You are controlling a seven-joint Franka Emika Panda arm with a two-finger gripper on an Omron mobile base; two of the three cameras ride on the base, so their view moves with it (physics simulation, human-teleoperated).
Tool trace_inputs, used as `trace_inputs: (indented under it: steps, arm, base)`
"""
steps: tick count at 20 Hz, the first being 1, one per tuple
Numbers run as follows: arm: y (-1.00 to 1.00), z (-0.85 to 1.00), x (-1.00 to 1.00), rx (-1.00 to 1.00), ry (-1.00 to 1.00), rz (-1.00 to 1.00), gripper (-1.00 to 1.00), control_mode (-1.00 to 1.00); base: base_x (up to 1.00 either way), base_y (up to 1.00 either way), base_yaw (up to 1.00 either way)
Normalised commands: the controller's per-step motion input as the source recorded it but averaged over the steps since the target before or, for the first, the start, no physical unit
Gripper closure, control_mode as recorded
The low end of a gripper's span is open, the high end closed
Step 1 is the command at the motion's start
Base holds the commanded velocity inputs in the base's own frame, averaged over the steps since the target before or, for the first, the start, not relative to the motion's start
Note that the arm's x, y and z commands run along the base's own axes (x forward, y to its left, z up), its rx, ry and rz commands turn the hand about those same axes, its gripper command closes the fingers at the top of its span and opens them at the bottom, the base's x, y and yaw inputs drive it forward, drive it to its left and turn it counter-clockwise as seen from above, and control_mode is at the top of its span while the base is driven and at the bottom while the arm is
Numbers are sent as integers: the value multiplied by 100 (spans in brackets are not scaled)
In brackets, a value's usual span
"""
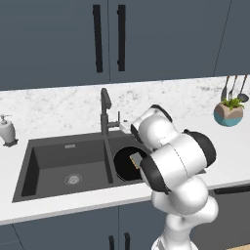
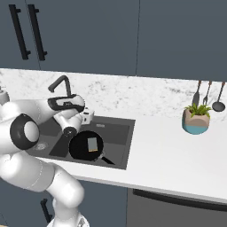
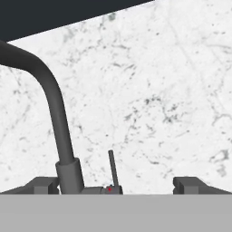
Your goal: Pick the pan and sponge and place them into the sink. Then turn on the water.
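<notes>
From the left base, the pan and sponge are seen already placed in the sink. From the right, the pincer is held near the faucet. From the hand, wide, empty jaws frame the lever; it should be centred before pushing.

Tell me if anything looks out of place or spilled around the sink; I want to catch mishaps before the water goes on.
Nothing stands out. The pan sits flat in the sink, with the sponge lying in it. No water runs from the faucet. The open gripper faces the faucet's lever.
</notes>
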Motion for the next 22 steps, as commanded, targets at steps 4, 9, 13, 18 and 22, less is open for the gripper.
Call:
trace_inputs:
  steps: [4,9,13,18,22]
  arm:
    - [6,0,16,0,0,0,-100,-100]
    - [9,0,19,0,0,0,-100,-100]
    - [6,0,15,0,0,0,-100,-100]
    - [5,0,23,0,0,0,-100,-100]
    - [5,0,41,0,0,0,-100,-100]
  base:
    - [0,0,0]
    - [0,0,0]
    - [0,0,0]
    - [0,0,0]
    - [0,0,0]
